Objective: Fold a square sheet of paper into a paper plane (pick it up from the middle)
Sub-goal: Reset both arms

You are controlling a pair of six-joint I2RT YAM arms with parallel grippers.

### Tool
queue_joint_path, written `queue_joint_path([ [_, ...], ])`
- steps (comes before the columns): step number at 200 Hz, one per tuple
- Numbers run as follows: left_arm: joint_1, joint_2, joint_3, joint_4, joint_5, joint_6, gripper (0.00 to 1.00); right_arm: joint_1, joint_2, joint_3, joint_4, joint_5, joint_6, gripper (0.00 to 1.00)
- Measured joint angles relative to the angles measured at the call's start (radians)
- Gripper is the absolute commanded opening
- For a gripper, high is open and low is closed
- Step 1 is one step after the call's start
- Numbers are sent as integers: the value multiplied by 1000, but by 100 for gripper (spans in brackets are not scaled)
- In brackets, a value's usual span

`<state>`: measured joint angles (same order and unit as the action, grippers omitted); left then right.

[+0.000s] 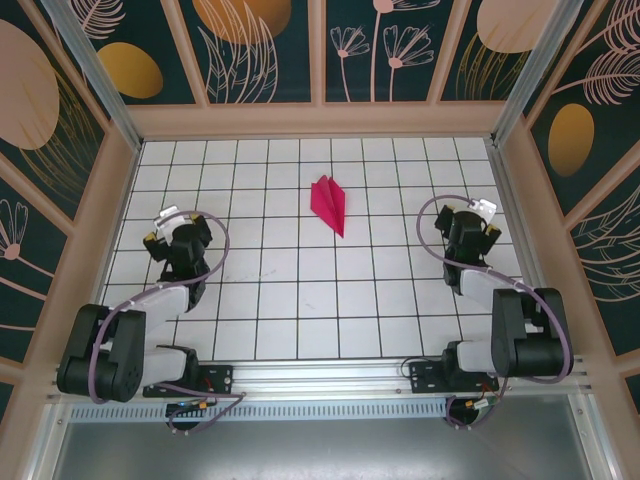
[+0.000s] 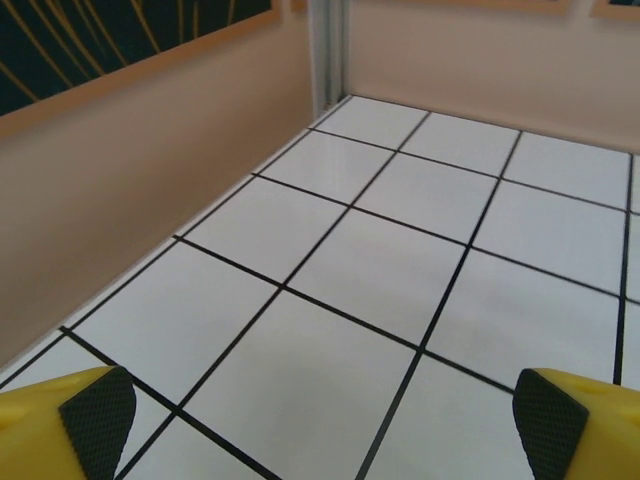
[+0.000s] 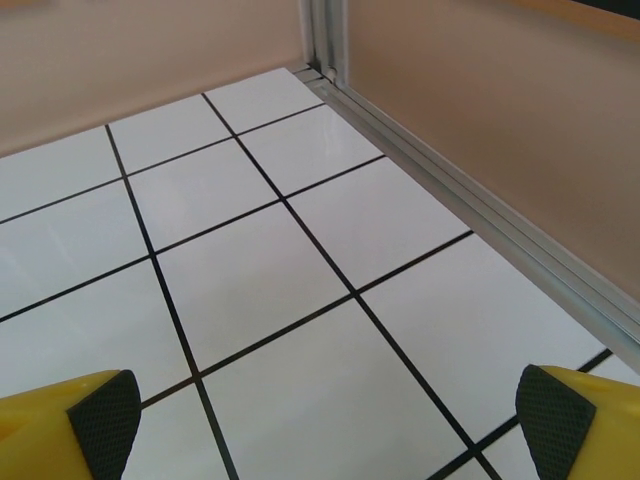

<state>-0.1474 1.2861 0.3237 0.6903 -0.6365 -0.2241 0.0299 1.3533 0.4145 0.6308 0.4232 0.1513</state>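
Folded paper plane lies mid-surface, well apart from both arms. Left gripper, right gripper: jaws apart, empty. Risk: creases spring open; stray nudge slides light dart.

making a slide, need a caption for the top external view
Folded magenta paper plane lying on the gridded table between the open, empty left gripper and right gripper.
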Motion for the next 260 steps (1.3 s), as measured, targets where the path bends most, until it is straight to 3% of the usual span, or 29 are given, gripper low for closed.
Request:
queue_joint_path([
  [64, 111, 82, -121, 400, 309, 93, 98, -15, 122, -76, 301, -190, -93, 99],
  [103, 135, 207, -128, 563, 415, 108, 99, -32, 144, -121, 401, -285, -110, 99],
  [141, 135, 230, -115, 566, 456, 120, 99, -43, 176, -175, 517, -346, -120, 99],
  [260, 135, 234, -99, 568, 476, 128, 99, -43, 182, -180, 569, -372, -120, 99],
])
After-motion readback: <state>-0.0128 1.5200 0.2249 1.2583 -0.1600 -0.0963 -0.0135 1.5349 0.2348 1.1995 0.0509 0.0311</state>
